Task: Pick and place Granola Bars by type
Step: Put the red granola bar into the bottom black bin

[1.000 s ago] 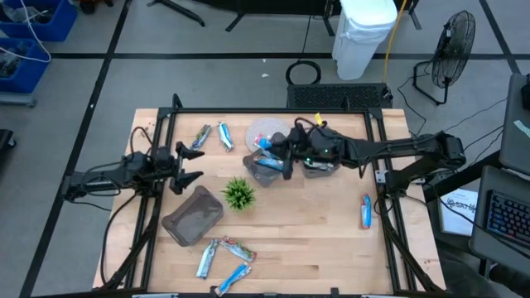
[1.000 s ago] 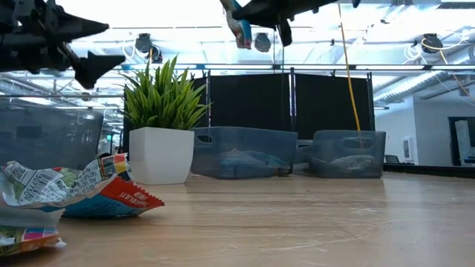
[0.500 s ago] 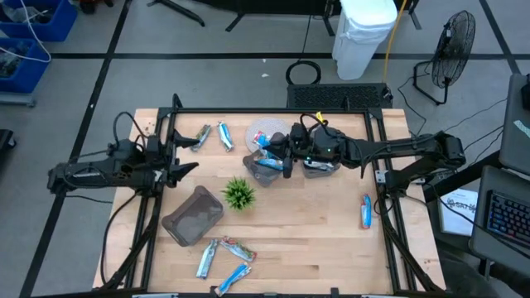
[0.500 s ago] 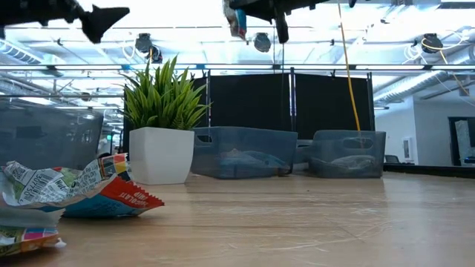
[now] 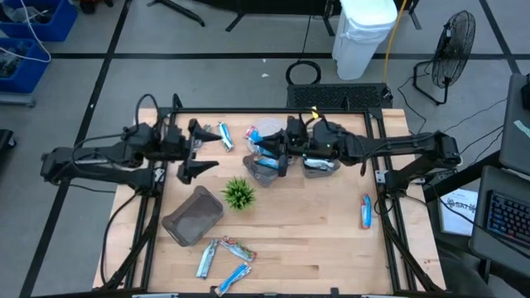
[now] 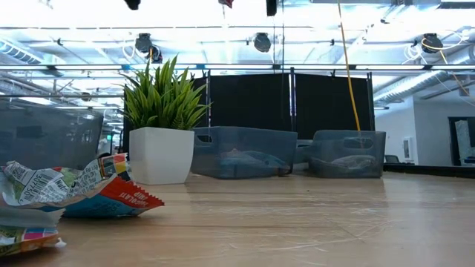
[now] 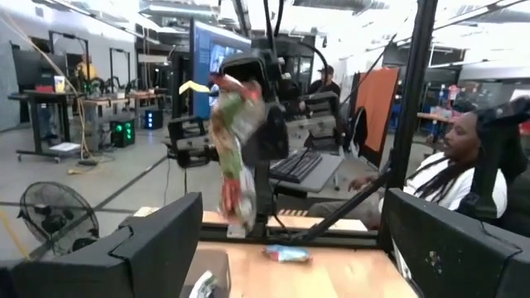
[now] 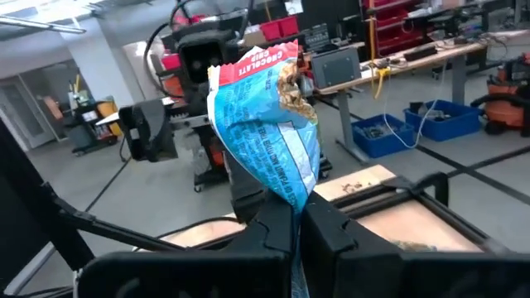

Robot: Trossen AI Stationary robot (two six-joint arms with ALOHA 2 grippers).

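Foil is the whole story with these Granola Bars: each packet looks light, thin and crinkly, so it should bend and slip easily, and a pinch across the flat middle or a sealed end ought to hold better than a grab at a corner.

The right gripper (image 8: 294, 219), raised above the far middle of the worktop, is clamped on one blue packet (image 8: 269, 136) near its lower end. The packet stands up from the fingers and its red top flops over, which suggests little stiffness. In the high view that same packet (image 5: 258, 141) hangs over the pale round disc, just beyond the left one of the two grey trays (image 5: 263, 170) near the far edge.

The left gripper (image 5: 192, 151) hovers with fingers spread wide and empty, near the far left corner, just beside two loose bars (image 5: 224, 134).

More bars (image 5: 224, 252) lie in a cluster by the near edge, and a single one (image 5: 365, 210) lies close to the right edge. A small plant (image 5: 238, 194) and a third tray (image 5: 193, 215) stand between the groups.
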